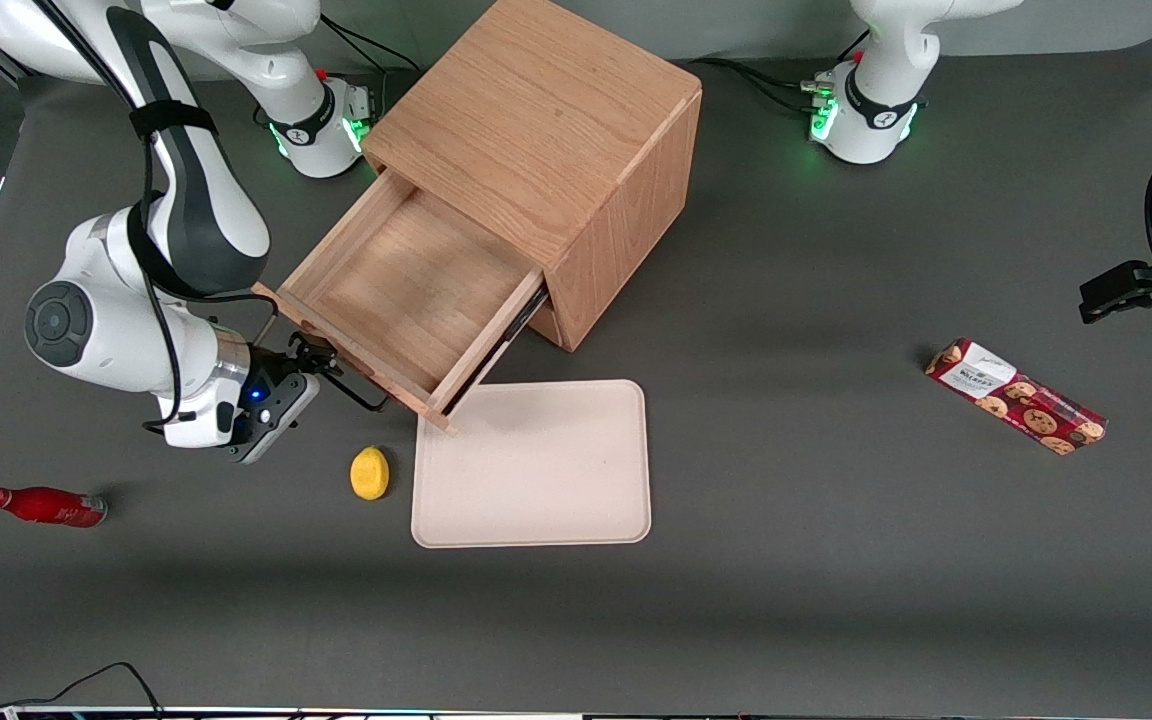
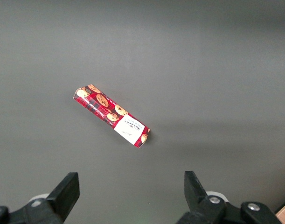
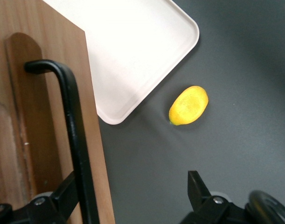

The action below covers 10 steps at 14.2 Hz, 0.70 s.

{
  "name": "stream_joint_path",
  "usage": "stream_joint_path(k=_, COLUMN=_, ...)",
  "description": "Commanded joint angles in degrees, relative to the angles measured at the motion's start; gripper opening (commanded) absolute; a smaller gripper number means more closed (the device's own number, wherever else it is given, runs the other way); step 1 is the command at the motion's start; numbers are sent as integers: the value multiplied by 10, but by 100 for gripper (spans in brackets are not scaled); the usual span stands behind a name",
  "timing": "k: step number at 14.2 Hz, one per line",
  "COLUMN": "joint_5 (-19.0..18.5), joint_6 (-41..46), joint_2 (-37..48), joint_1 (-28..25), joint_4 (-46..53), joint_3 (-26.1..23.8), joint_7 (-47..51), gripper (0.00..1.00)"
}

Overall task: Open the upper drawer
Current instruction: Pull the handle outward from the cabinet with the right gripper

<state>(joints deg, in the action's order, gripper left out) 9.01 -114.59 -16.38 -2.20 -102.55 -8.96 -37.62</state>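
The upper drawer [image 1: 406,300] of a light oak cabinet [image 1: 546,150] is pulled well out, its shallow wooden tray open to view and bare inside. The cabinet sits turned at an angle on a dark grey table [image 1: 836,560], and the drawer's front panel overhangs one corner of a pale pink tray [image 1: 536,480] lying flat on the table. A thin black bar handle [image 1: 356,388] runs along the drawer front. The working arm's gripper [image 1: 321,362] is right at this handle; in the wrist view its fingers are spread, with one black finger [image 3: 63,196] against the handle bar [image 3: 74,135] on the drawer-front side and the other finger [image 3: 198,189] well clear of it over the table, so the bar lies between them without being pinched. A yellow lemon [image 1: 370,472] rests on the table just beside the tray, nearer to the front camera than the gripper. A red bottle [image 1: 44,506] lies on its side toward the working arm's end of the table. A red packet of cookies [image 1: 1016,396] lies toward the parked arm's end, well apart from everything else.
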Motion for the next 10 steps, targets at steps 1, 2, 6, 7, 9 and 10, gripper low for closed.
stream_joint_path(k=1, joint_5=-7, joint_6=3, joint_2=-12, joint_1=-2, joint_4=16, joint_3=8, joint_7=-20, gripper=100)
stream_joint_path(k=2, joint_5=-7, joint_6=3, joint_2=-14, joint_1=-1, joint_4=20, joint_3=9, joint_7=-24, gripper=100)
stream_joint_path(k=6, joint_5=-7, joint_6=3, joint_2=-19, joint_1=-2, joint_4=27, joint_3=17, joint_7=-28, gripper=100)
stream_joint_path(k=7, joint_5=-7, joint_6=3, joint_2=-20, joint_1=-3, joint_4=30, joint_3=20, joint_7=-28, gripper=100)
stream_joint_path(k=9, joint_5=-7, joint_6=3, joint_2=-21, joint_1=-3, joint_4=31, joint_3=20, joint_7=-28, gripper=100)
stream_joint_path(k=10, joint_5=-7, joint_6=3, joint_2=-23, joint_1=-3, joint_4=31, joint_3=20, joint_7=-28, gripper=100)
